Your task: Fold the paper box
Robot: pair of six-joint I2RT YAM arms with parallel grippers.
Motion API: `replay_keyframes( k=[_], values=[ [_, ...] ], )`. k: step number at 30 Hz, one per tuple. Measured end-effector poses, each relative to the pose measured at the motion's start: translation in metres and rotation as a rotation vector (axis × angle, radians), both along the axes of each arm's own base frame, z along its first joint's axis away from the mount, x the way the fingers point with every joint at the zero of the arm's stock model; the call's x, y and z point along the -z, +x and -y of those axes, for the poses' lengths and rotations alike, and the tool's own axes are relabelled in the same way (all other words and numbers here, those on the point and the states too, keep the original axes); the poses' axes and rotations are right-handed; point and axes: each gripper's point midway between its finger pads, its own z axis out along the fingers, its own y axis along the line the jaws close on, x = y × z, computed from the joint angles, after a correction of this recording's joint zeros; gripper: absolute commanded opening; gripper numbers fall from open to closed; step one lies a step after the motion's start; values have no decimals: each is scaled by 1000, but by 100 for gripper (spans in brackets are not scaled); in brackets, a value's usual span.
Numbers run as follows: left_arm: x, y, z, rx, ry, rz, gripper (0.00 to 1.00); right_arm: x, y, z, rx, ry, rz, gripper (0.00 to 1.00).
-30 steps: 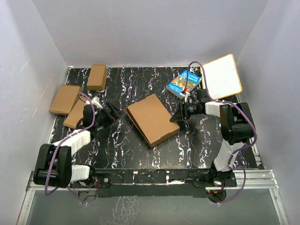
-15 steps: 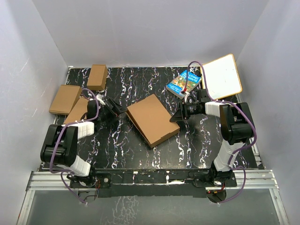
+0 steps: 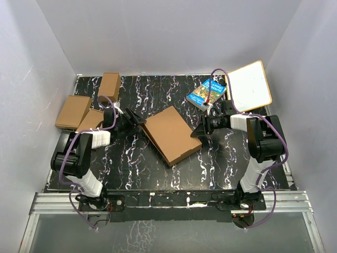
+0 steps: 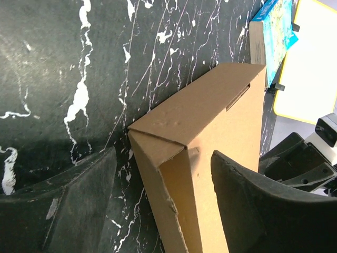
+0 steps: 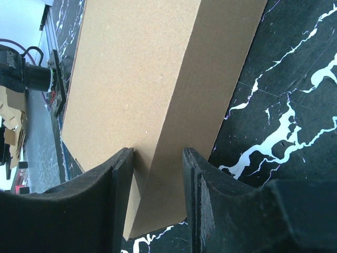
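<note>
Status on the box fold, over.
Left gripper open, straddling box corner. Right gripper shut on opposite edge. Box not fully shut, lying flat. Book clear of it.

Marbled table (image 3: 131,163) carries paper box (image 3: 171,134), blue book (image 3: 206,94).

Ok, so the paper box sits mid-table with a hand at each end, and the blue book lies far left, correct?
No: the top view shows the blue book at the far right, beside the white board. The paper box does sit mid-table, with the left hand and right hand at opposite ends.
</note>
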Motion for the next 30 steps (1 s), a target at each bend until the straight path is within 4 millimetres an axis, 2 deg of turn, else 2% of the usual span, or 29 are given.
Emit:
replay_keyframes(
  k=[6,10,13,16,19,24,26,30],
  values=[
    [-6,6,11,21,26,5,47,0,0,0,0,0,0,44],
    [-3,8,12,23,59,-5,27,0,0,0,0,-1,1,44],
    [-10,14,16,33,71,12,13,0,0,0,0,-1,0,44],
    [-14,19,16,41,94,29,8,0,0,0,0,-1,0,44],
    [-16,23,18,58,113,37,8,0,0,0,1,-2,-2,44],
    [-16,25,19,71,125,47,16,1,0,0,1,-2,-4,46],
    [-16,25,18,75,135,52,21,0,-1,0,1,-2,-3,48],
    [-18,16,18,100,170,49,38,0,0,1,1,-3,2,52]
  ],
)
